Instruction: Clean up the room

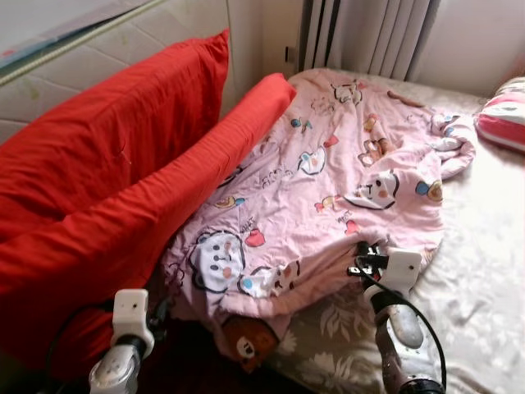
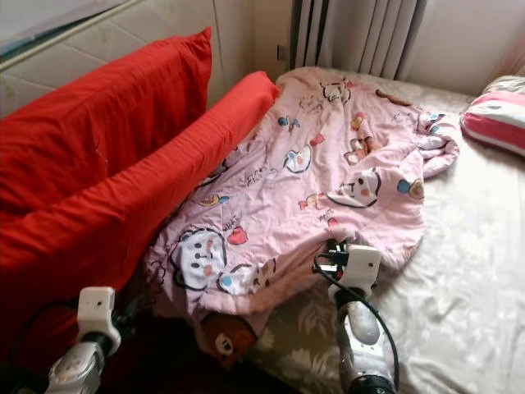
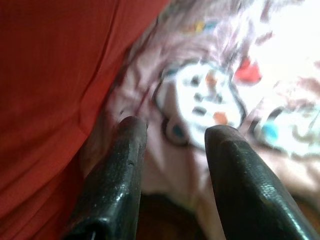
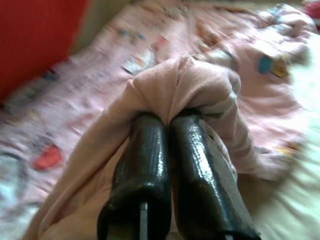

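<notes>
A pink blanket (image 1: 328,180) printed with cartoon animals lies spread and rumpled over the bed. My right gripper (image 4: 170,120) is shut on a bunched fold of the blanket (image 4: 185,82) at its near edge; in the left eye view the right gripper (image 1: 365,258) sits at that edge. My left gripper (image 3: 175,131) is open at the blanket's near left corner, beside the red pillow (image 3: 50,75). Nothing is between its fingers (image 3: 127,150).
Two large red pillows (image 1: 107,164) lean along the left side against a padded headboard (image 1: 123,41). A brown bear-like shape (image 1: 246,341) pokes out under the blanket's near edge. A pink striped pillow (image 1: 504,115) lies far right. Pale floral sheet (image 1: 484,263) lies right of the blanket.
</notes>
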Motion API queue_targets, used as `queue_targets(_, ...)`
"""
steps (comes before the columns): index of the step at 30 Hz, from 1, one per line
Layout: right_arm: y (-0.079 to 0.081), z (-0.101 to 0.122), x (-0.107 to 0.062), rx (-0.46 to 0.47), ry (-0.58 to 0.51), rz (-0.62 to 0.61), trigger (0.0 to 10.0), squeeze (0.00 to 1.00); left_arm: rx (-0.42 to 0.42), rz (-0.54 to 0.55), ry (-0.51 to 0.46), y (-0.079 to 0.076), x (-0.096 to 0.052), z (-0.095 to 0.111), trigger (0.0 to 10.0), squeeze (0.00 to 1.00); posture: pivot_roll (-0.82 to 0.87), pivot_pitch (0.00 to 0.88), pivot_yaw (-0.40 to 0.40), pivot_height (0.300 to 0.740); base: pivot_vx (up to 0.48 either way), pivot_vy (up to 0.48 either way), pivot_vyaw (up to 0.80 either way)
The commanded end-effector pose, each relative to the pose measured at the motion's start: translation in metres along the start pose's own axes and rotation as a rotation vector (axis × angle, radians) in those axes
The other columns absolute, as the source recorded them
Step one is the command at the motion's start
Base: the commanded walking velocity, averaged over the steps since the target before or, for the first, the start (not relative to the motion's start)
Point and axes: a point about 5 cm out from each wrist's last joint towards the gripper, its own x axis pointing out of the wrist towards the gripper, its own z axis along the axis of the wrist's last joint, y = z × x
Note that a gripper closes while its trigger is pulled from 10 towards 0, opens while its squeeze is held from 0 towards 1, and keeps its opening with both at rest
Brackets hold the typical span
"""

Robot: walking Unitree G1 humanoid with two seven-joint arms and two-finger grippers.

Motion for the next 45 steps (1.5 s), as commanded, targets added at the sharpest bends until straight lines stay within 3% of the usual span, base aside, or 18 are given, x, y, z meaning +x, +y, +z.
queue_targets(1, 0.008, 0.006, 0.003, 0.005, -0.033, 0.019, 10.0, 0.00, -0.008, 0.017, 0.047, 0.008, -0.009, -0.013, 10.0, 0.00, -0.01, 0.048, 0.017, 0.740, 0.000, -0.255, 0.00)
queue_targets(9, 0.004, -0.002, -0.004, -0.002, -0.001, -0.001, 10.0, 0.00, -0.027, 0.013, 0.068, 0.008, -0.010, -0.017, 10.0, 0.00, -0.01, 0.056, 0.015, 0.740, 0.000, -0.097, 0.00)
queue_targets(17, -0.013, -0.008, -0.013, 0.002, 0.021, -0.104, 10.0, 0.00, -0.028, -0.014, 0.098, 0.005, -0.014, -0.025, 10.0, 0.00, -0.01, 0.076, 0.012, 0.740, 0.000, 0.000, 0.00)
queue_targets(29, -0.013, -0.011, -0.015, 0.022, 0.038, -0.114, 10.0, 0.00, -0.028, -0.031, 0.099, 0.003, -0.014, -0.026, 10.0, 0.00, -0.01, 0.085, 0.010, 0.740, 0.000, -0.060, -0.13)
queue_targets(45, -0.006, -0.012, -0.020, -0.008, 0.034, -0.059, 10.0, 0.00, -0.034, -0.071, 0.089, -0.002, -0.011, -0.024, 10.0, 0.00, -0.01, 0.093, 0.008, 0.740, 0.000, -0.318, -0.12)
